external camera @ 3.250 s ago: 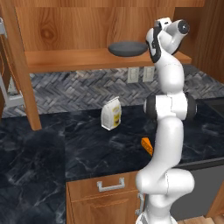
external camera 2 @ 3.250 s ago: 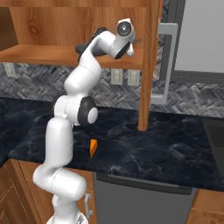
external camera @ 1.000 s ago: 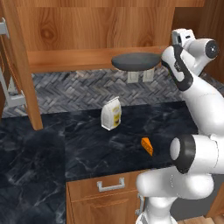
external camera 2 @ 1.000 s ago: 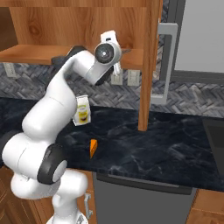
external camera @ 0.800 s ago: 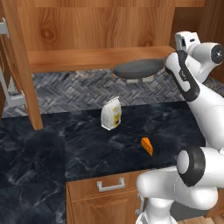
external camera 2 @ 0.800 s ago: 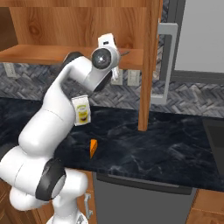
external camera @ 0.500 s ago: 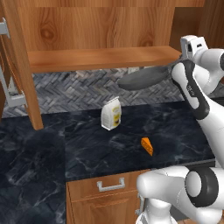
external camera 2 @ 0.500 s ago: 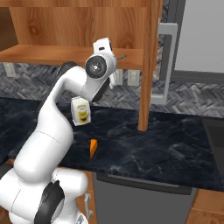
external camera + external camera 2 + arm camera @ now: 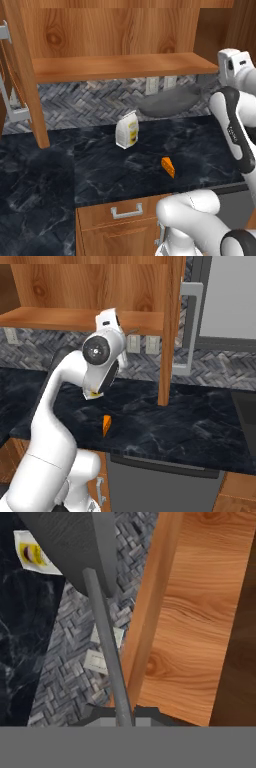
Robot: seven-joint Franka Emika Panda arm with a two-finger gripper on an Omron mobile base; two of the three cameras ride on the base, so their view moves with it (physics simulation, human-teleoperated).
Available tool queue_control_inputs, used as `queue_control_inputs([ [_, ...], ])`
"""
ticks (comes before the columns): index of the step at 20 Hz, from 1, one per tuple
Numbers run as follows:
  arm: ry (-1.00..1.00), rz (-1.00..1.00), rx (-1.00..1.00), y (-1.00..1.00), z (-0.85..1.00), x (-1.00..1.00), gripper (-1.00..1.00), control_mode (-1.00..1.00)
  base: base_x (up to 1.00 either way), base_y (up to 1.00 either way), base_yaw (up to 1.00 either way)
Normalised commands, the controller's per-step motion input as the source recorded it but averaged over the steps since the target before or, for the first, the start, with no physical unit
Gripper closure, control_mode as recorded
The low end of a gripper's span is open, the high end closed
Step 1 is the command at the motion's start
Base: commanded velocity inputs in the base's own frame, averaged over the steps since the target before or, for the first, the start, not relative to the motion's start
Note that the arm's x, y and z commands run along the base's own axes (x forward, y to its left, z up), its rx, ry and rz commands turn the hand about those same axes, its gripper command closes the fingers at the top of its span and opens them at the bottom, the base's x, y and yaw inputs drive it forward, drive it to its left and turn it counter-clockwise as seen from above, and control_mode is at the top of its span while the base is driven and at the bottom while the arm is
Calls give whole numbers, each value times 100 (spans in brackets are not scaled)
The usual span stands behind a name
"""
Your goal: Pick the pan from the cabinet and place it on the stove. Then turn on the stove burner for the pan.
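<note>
So working across from the left, we've got the cabinet (image 9: 115, 65) shelf up top, a little white bag (image 9: 127, 130) and an orange wedge (image 9: 168, 167) on the dark counter (image 9: 45, 175) below, and the pan (image 9: 162, 102) hanging in the air just under the shelf edge, in front of the backsplash. Our gripper (image 9: 118, 716) is clamped tight on the pan's handle (image 9: 106, 657). Seems like the carry-to-stove leg, so we'd keep the pan level, swing it clear of the cabinet's open door (image 9: 171, 326) and watch that long handle doesn't twist in the grip
</note>
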Motion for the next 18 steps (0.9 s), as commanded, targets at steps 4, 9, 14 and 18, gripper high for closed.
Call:
queue_control_inputs([
  [4, 0, 0, 1, 7, 0, -73, 100, -100, 0, 0, 0],
  [9, 0, 6, 1, 15, 0, -71, 100, -100, 0, 0, 0],
  [14, 0, 15, 0, 24, 0, -66, 100, -100, 0, 0, 0],
  [18, 0, 18, 1, 23, 0, -61, 100, -100, 0, 0, 0],
])
